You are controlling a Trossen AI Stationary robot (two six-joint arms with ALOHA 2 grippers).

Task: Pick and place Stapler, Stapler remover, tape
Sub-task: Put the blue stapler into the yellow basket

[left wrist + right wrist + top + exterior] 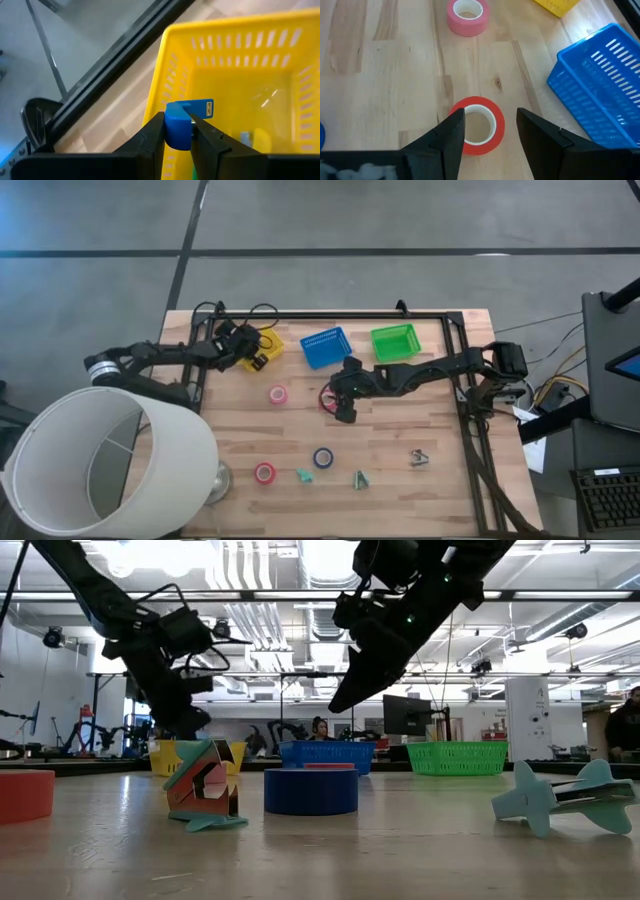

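Note:
My left gripper hangs over the near rim of the yellow basket, shut on a blue stapler; in the high view it is at the basket's left side. My right gripper is open above a red tape roll, one finger on each side of it, at mid table. A pink tape roll, another red one and a blue one lie flat on the table. Two teal stapler removers and a grey one rest near the front edge. My left gripper pinches the stapler's rounded blue end between its two fingers. The rest of the stapler sticks out past the fingertips, lifted clear above the yellow basket's rim.
The blue basket and the green basket stand along the far edge, right of the yellow one. A large white lamp shade covers the near left corner. A black frame runs round the table's far and side edges.

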